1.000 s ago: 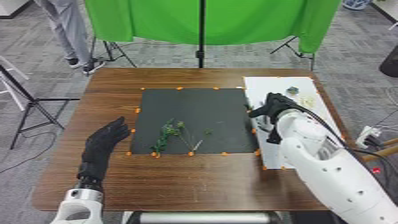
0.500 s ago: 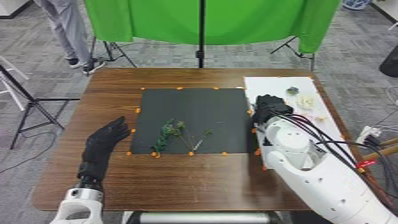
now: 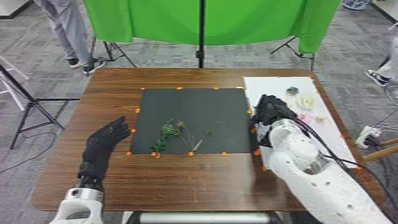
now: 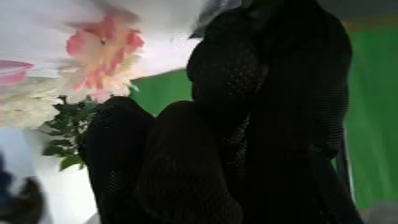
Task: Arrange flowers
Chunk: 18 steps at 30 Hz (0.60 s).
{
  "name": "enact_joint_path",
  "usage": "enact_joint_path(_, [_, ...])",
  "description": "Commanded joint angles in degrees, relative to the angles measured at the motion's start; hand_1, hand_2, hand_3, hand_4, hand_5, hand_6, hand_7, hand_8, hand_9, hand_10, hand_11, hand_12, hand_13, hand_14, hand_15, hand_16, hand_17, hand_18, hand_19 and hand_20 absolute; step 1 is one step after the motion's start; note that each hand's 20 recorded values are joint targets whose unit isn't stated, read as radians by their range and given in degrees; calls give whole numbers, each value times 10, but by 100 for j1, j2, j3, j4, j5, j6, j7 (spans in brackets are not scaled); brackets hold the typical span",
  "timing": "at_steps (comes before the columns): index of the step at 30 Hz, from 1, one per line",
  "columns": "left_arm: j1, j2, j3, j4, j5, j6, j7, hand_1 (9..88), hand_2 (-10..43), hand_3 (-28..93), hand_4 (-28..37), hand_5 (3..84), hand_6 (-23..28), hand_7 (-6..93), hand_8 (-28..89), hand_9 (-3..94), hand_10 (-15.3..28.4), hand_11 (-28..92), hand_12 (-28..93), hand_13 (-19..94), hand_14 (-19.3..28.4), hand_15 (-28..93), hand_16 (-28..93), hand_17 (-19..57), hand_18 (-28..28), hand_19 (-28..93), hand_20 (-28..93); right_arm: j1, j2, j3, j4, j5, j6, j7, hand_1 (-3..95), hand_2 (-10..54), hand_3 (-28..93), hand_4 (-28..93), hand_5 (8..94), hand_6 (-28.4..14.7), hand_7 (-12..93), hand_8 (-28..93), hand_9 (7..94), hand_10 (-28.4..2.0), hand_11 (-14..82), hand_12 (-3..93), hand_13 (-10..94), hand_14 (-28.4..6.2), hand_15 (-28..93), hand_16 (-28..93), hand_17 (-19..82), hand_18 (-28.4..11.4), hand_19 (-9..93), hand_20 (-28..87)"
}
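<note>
While the black mat (image 3: 191, 105) lies across the middle of the brown wooden tabletop (image 3: 178, 185), a white sheet (image 3: 268, 85) is laid beside it along the right edge; at the near edge of the mat, left of its middle, a leafy green sprig (image 3: 168, 131) is spread, with a small flower head (image 3: 180, 125) just beside it and thin pale stems (image 3: 197, 145) slanting towards the mat's near edge; a small green tuft (image 3: 209, 132) lies to their right.

On the sheet, a blue-grey bloom (image 3: 292, 90) is seen towards the far edge, with a cream bloom (image 3: 306, 102) nearer and a pink bloom (image 3: 305, 118) nearer again.

The right hand (image 3: 273, 107) is placed where the mat's right edge meets the sheet, to the left of the cream and pink blooms; it is closed, but whether anything is held by it cannot be told; in the right wrist view, a large pink-and-cream flower (image 4: 100, 52) is seen near its glove, with a white flower (image 4: 27, 105) and dark green leaves (image 4: 64, 131) close together.

The left hand (image 3: 107, 134) is held open beyond the mat's left edge, its fingers nearly straight and close together; nothing is grasped.
</note>
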Motion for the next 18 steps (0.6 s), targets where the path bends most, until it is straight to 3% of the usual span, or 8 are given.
enact_joint_path(1, [26, -15, 20, 35, 31, -120, -83, 223, -8, 702, -274, 426, 54, 89, -60, 391, 128, 157, 95, 309, 171, 258, -26, 41, 121, 88, 184, -308, -154, 174, -769, 306, 469, -204, 857, -95, -282, 654, 776, -36, 415, 272, 932, -98, 513, 250, 937, -22, 731, 249, 769, -98, 932, 640])
enact_joint_path(5, [24, -7, 16, 35, 40, -152, -94, 222, -8, 702, -273, 426, 54, 88, -59, 390, 128, 157, 96, 308, 172, 257, -27, 40, 121, 88, 183, -505, -346, 119, -970, 509, 245, -203, 858, -95, -283, 655, 776, -39, 418, 272, 932, -98, 514, 250, 937, -22, 733, 248, 772, -98, 932, 642])
enact_joint_path(18, [67, -36, 0, 29, 34, -185, -85, 221, -7, 703, -273, 423, 54, 86, -60, 389, 129, 155, 96, 306, 171, 255, -26, 38, 122, 88, 183, -977, -824, 35, -784, 433, -2, -126, 858, -95, -283, 655, 777, -40, 418, 266, 933, -98, 512, 249, 937, -20, 735, 245, 771, -97, 932, 644])
